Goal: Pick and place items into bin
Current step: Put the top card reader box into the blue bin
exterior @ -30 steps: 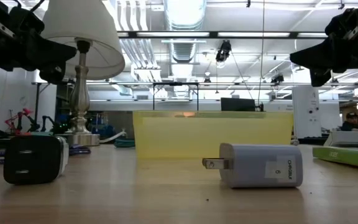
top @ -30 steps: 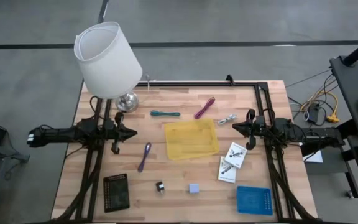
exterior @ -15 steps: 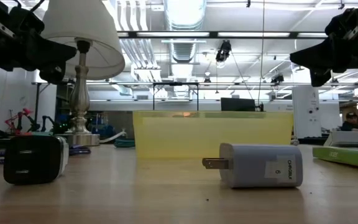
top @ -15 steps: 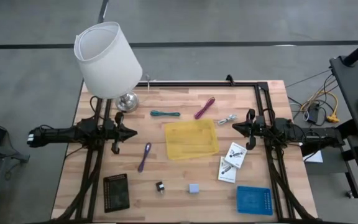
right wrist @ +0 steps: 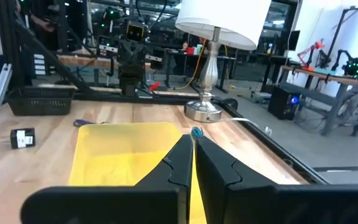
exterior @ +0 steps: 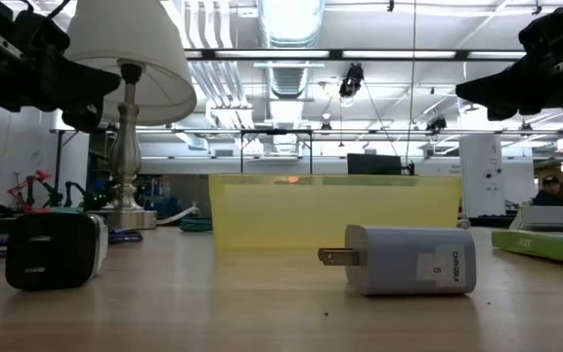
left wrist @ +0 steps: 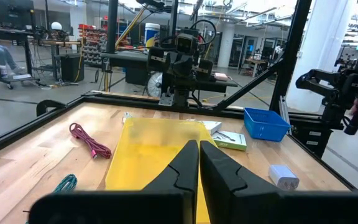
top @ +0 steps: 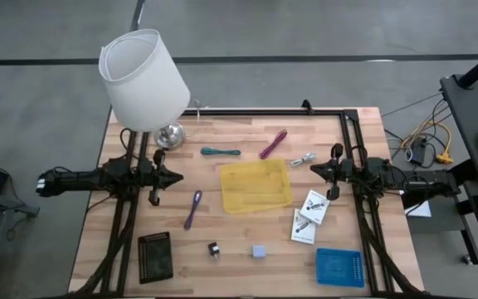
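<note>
We see a yellow bin (top: 256, 184) mid-table. Our left gripper (top: 175, 175) hovers left of it, fingers clenched together on nothing; our right gripper (top: 315, 169) hovers right of it, likewise clenched. Cords (top: 273, 144), packets (top: 314, 205), a black charger plug and a cube (top: 259, 251) lie around the bin on the table (top: 222, 266), none inside.
</note>
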`<state>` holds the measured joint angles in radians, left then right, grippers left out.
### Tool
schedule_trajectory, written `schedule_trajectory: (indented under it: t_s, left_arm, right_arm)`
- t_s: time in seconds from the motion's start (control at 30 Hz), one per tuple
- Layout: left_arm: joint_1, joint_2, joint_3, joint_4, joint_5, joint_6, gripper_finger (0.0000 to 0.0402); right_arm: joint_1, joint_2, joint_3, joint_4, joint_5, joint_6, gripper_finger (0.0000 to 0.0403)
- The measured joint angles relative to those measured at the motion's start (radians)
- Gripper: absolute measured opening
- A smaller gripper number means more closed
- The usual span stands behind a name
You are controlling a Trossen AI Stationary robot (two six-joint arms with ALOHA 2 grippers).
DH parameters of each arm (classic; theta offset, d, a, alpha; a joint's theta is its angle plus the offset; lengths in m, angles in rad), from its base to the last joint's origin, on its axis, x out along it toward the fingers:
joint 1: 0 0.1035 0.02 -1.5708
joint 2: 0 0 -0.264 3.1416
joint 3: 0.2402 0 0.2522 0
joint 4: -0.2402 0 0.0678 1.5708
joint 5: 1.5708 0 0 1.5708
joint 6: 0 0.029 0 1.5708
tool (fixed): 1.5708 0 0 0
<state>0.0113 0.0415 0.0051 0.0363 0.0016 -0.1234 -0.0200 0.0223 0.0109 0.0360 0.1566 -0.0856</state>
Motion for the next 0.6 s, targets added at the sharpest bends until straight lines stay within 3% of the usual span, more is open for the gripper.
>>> schedule_trajectory:
  t_s: [0.17,0.3,0.4,0.6]
  left_arm:
    - [0.0,0.0,0.0,0.0,0.0,0.0,0.0]
    - [0.0,0.0,0.0,0.014,0.0,-0.029,0.0]
    - [0.0,0.0,0.0,0.05,-0.004,-0.178,0.0]
    - [0.0,0.0,0.0,0.204,-0.063,-0.289,0.0]
  right_arm:
    - [0.0,0.001,0.0,0.025,-0.001,0.132,0.0009]
    - [0.0,0.001,0.0,0.12,-0.002,0.547,0.0009]
    - [0.0,0.001,0.0,0.19,0.001,0.793,0.0009]
    - [0.0,0.001,0.0,0.268,0.057,0.846,0.0009]
